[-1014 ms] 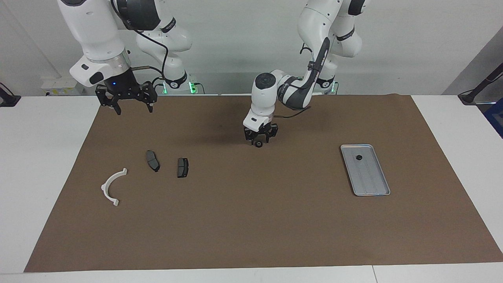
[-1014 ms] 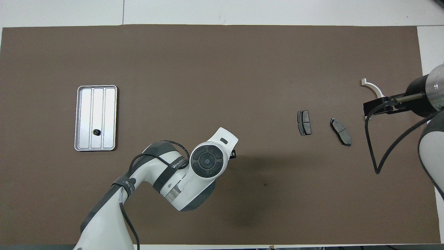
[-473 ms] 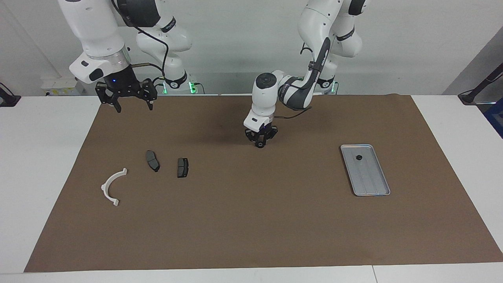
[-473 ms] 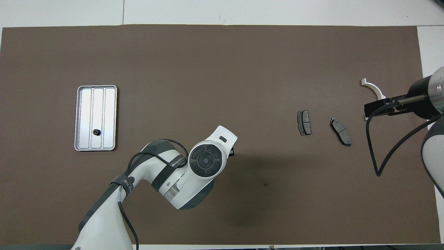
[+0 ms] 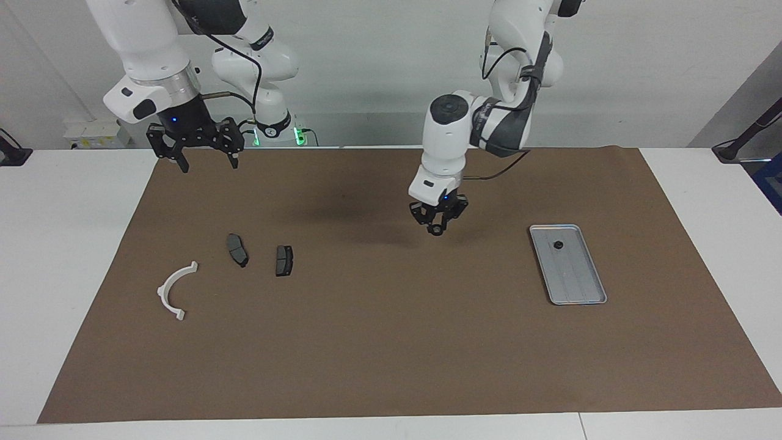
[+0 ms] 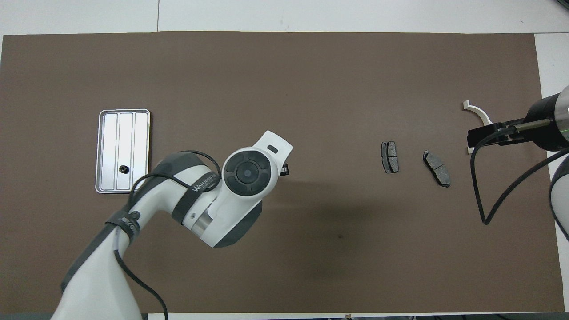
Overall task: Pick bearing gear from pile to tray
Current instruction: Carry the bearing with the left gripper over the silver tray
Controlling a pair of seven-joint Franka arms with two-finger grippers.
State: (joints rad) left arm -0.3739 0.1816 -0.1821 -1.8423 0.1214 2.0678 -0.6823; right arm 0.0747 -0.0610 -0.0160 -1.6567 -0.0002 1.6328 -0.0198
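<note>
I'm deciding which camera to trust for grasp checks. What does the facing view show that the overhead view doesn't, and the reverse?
Facing only: the left gripper shut on a small black gear, raised over the mat between the brake pads and the tray, and the right gripper, open, waiting up over the mat's corner.
Overhead only: the tray's three lanes in plan; there the left arm's wrist covers its fingertips.
Both: a gear in the tray, two brake pads and the white bracket.

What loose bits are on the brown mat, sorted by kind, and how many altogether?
Brake pads: 2
White bracket: 1
Small black gears: 2, one in the tray, one held by the left tool
Tray: 1
Total: 6
</note>
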